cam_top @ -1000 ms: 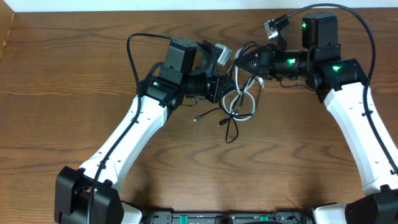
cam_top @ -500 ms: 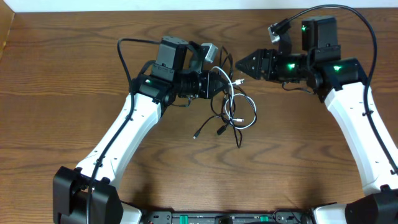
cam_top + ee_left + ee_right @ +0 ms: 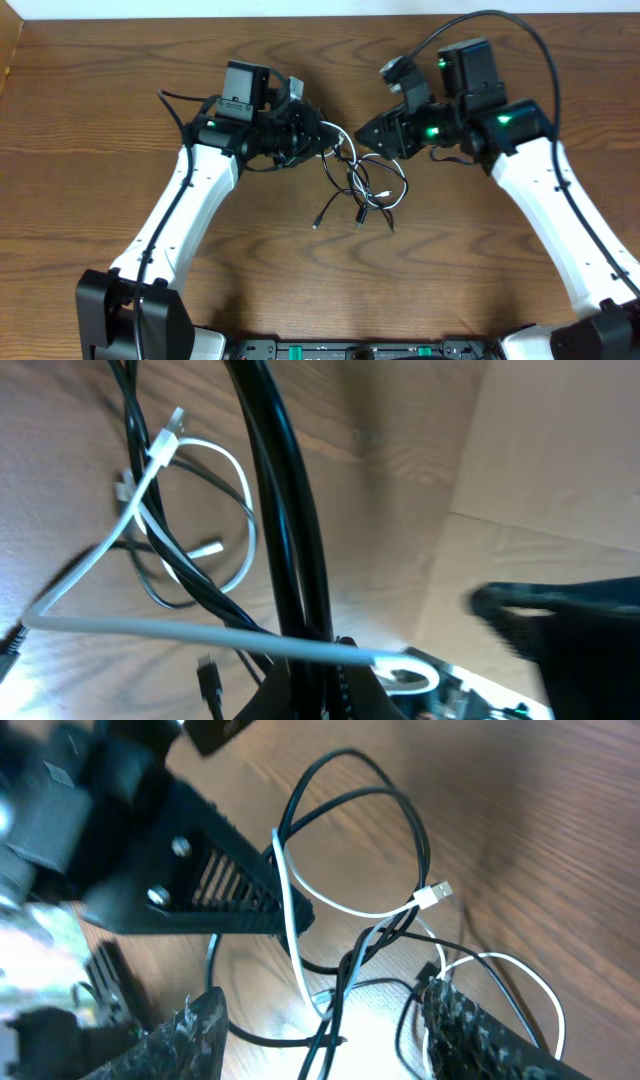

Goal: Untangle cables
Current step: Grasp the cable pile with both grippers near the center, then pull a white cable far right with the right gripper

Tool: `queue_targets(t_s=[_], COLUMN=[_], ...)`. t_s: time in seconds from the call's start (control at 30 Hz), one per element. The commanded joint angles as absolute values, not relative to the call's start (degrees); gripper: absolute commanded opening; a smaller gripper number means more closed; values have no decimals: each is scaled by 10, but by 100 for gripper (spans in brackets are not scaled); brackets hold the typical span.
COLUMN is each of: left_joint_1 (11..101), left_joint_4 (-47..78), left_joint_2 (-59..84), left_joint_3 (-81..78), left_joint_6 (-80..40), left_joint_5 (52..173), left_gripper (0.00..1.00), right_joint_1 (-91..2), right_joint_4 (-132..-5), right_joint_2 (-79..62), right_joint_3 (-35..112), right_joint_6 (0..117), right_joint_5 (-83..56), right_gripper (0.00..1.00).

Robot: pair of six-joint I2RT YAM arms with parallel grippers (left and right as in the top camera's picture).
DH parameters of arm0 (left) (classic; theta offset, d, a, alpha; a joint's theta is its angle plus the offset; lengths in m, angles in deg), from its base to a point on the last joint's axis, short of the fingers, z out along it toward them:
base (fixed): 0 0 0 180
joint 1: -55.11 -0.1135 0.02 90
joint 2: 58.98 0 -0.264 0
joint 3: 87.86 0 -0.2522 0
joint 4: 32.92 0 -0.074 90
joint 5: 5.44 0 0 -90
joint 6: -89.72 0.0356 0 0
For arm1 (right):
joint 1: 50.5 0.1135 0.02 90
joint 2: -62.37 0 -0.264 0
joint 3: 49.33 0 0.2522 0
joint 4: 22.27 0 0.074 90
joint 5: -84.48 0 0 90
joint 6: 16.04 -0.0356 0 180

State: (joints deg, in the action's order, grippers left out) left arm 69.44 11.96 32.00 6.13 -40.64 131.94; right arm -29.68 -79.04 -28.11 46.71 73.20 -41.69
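Observation:
The white cable (image 3: 396,187) and black cable (image 3: 336,199) hang tangled in loops above the table between my arms. My left gripper (image 3: 322,138) is shut on strands of both and holds up the tangle. In the left wrist view the black cable (image 3: 290,510) runs up from the jaws (image 3: 320,665), and the white cable (image 3: 200,628) crosses them and hooks beside them. My right gripper (image 3: 368,135) is open just right of the left one. In the right wrist view its fingers (image 3: 320,1040) straddle the white cable (image 3: 290,890) and black cable (image 3: 400,810) without touching.
The brown wooden table (image 3: 100,120) lies under the tangle. A black plug end (image 3: 316,222) hangs loose in front of it. Thick black arm wires arch over each wrist (image 3: 500,20). The left gripper's body (image 3: 200,870) fills the upper left of the right wrist view.
My left gripper has pulled left with the cables, shifting the hanging tangle. My right gripper, shut before, has opened and moved left and down toward the tangle.

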Motion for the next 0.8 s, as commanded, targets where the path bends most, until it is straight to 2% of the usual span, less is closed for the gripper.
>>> queue_targets(t_s=[0.0, 0.13, 0.4, 0.47, 0.57, 0.77], left_joint_1=[684, 684, 683, 681, 678, 658], left_joint_4=[121, 121, 121, 122, 128, 175], left_joint_2=[323, 323, 323, 323, 323, 324], left_joint_3=[55, 55, 55, 55, 55, 55], left_joint_6=[-470, -480, -458, -439, -414, -310], left_joint_5=[1384, 1403, 1442, 1442, 1442, 1427], left_gripper=[7, 7, 7, 7, 7, 8], right_joint_1=[-267, -254, -253, -253, -253, -259], right_joint_4=[-783, -762, -741, -740, -739, -739], right_joint_2=[-318, -342, -370, -370, -370, -370], right_joint_3=[460, 460, 460, 460, 460, 460], right_joint_6=[792, 791, 770, 770, 770, 770], right_joint_5=[-410, -403, -352, -352, -352, -352], right_gripper=[59, 55, 41, 34, 29, 4])
